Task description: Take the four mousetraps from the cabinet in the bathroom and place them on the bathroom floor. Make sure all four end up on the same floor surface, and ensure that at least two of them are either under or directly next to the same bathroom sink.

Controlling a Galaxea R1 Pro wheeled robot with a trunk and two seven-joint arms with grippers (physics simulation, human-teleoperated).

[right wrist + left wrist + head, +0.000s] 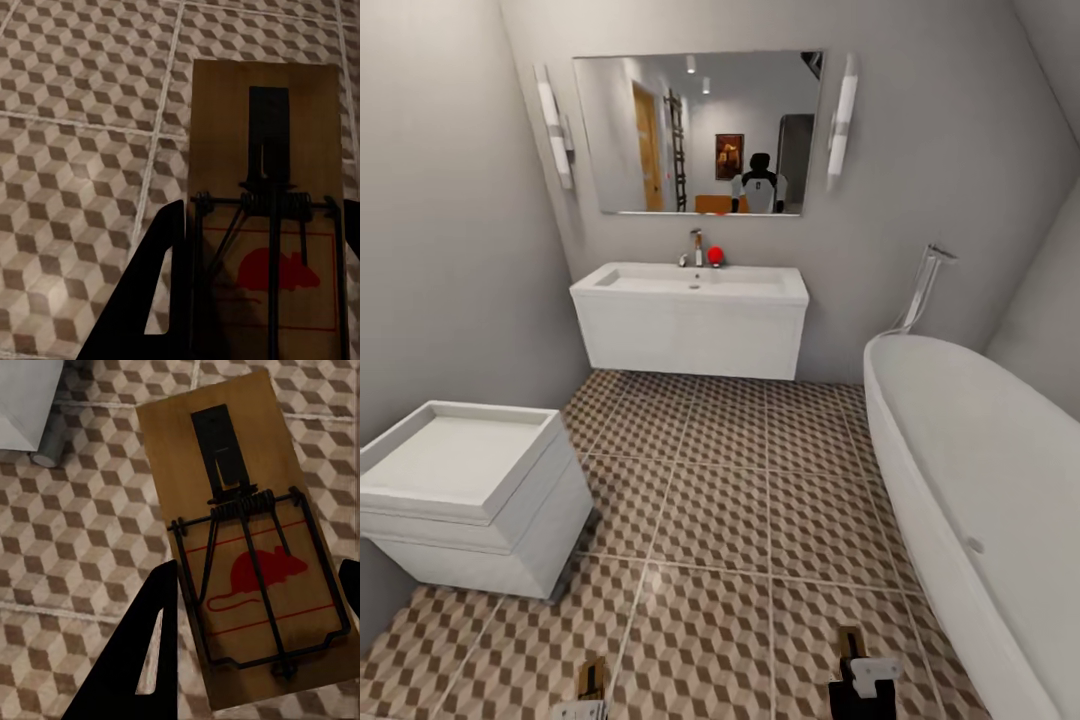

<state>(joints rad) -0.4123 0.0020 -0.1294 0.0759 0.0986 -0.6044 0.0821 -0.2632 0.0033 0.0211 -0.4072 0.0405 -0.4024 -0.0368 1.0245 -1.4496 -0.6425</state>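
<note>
One mousetrap (244, 540) is held between the fingers of the left gripper (259, 585), which are closed against its long edges; a second mousetrap (264, 210) is clamped likewise in the right gripper (259, 232). Both traps are carried above the bathroom floor (720, 510), well short of the bathroom sink (695, 285), which stands against the far wall beyond open tiles. No trap is seen lying on the floor near the sink, so placement is judged not yet begun for these two. The remaining two traps cannot be accounted for. A white cabinet and a bathtub (970, 480) flank the approach to the sink. No writing or brand is legible; each trap bears only a red mouse silhouette within red lines.
</note>
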